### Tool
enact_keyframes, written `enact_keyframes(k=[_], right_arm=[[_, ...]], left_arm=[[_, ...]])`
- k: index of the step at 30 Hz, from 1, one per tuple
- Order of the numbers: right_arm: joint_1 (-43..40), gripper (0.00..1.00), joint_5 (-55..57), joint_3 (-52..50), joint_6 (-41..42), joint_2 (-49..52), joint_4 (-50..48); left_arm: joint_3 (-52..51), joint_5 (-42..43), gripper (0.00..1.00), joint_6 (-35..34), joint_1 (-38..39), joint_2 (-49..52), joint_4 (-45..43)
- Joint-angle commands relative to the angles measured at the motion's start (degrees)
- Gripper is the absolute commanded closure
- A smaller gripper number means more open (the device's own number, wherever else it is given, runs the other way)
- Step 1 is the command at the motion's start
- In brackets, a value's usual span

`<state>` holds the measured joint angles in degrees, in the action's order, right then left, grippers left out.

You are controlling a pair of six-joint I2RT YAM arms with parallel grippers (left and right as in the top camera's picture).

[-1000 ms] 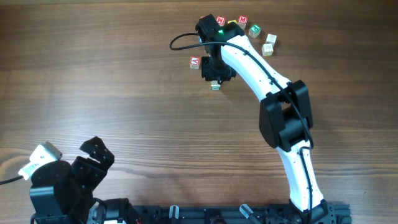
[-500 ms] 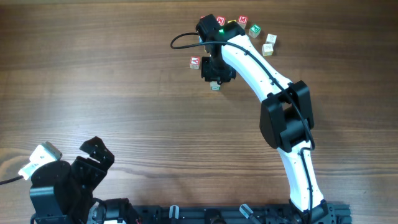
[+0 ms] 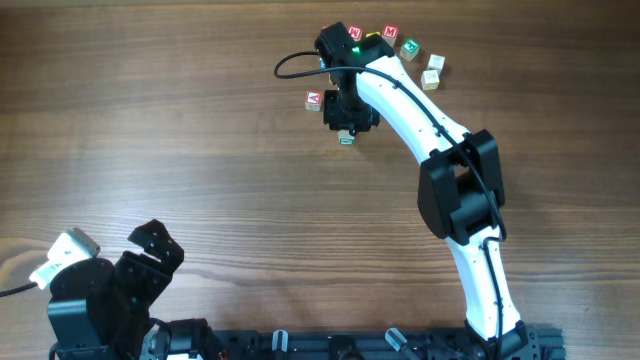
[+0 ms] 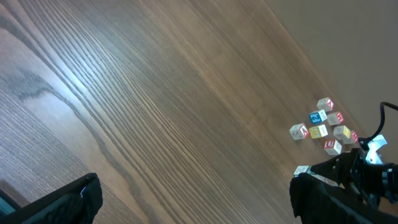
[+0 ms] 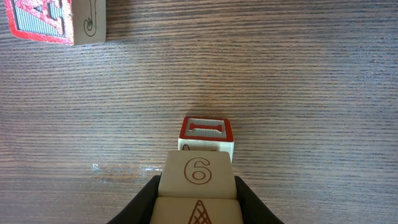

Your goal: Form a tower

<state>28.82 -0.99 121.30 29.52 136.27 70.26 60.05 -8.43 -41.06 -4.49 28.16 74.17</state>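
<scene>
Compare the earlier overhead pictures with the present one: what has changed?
Nothing visibly changed. The right gripper stays shut on its cube, the left gripper stays open, and the loose cubes lie where they were.

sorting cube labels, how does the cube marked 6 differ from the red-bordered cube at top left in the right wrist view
The 6 cube sits gripped in the right pincer; the red-bordered cube lies loose on the table, untouched. The 6 cube's face is plain with a thin numeral; the red-bordered cube's has a thick red frame. Both are small pale wooden cubes.
</scene>
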Motion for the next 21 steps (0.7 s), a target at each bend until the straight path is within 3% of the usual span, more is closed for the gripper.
enact_keyframes(k=[1,21], right_arm=[[-0.09,0.95,1.46,0.98,0.66,-2.43,-0.11],[-0.79,0.95,1.64,0.83,0.59,-2.32,0.35]], left_arm=[[-0.04,0.48,0.0,-0.13,0.26,-0.24,-0.13],[-0.04,0.48,0.0,-0.13,0.26,-0.24,-0.11]])
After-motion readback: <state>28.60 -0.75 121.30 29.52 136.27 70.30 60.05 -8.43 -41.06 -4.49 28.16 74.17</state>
